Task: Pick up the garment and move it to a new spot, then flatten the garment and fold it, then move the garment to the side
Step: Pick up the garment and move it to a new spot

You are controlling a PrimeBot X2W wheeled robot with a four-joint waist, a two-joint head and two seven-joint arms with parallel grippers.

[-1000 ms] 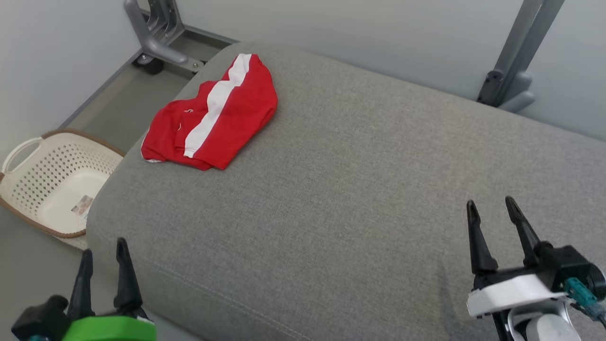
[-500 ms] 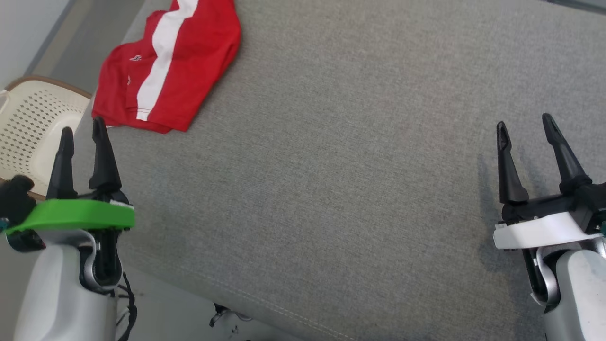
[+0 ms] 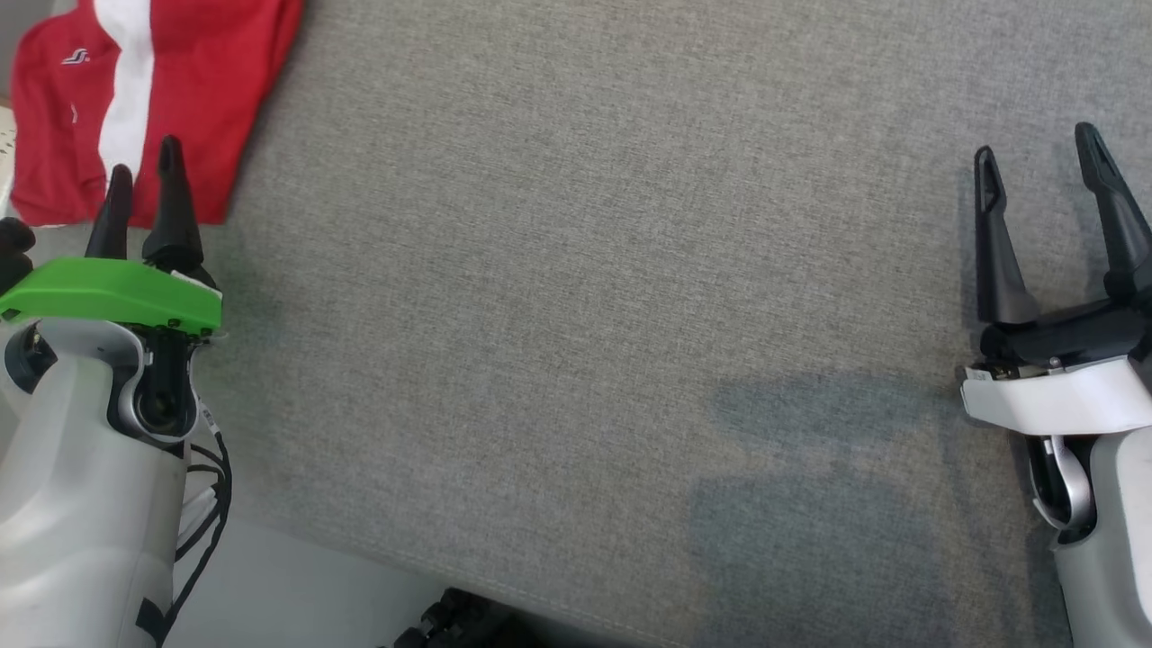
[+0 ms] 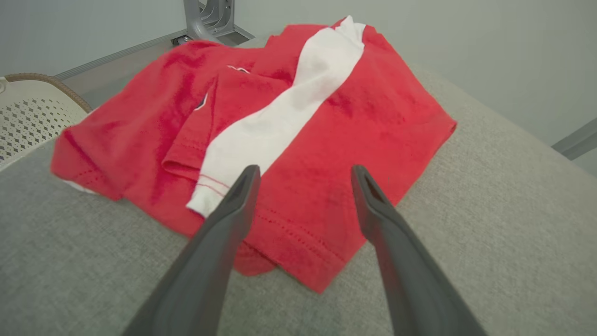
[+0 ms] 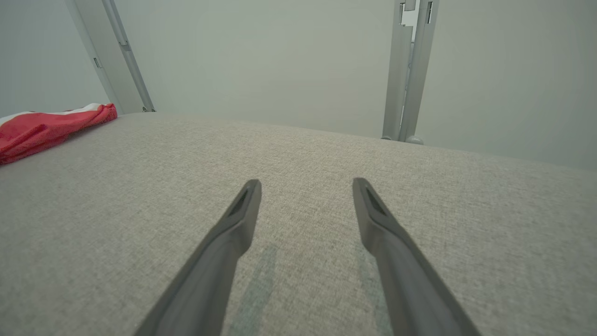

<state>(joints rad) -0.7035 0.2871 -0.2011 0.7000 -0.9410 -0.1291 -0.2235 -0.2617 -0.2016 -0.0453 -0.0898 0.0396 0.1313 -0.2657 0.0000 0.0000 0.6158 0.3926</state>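
The garment (image 3: 180,81) is a crumpled red top with a white stripe, lying at the far left corner of the grey cushion (image 3: 576,297). In the left wrist view the garment (image 4: 289,121) spreads just ahead of the fingers. My left gripper (image 3: 144,166) hovers open over the garment's near edge with nothing between its fingers. My right gripper (image 3: 1039,148) stands open above bare cushion at the right, far from the garment. From the right wrist view the garment (image 5: 46,128) is a low red heap at the far left.
A cream perforated basket (image 4: 28,112) sits on the floor beyond the cushion's left edge. Grey metal frame posts (image 5: 410,70) stand behind the cushion against a pale wall. Pale floor (image 3: 297,585) shows below the cushion's near edge.
The head camera has tilted down and moved in, so the scene has shifted. Both grippers now reach further over the cushion; the left one has come up to the garment's near edge.
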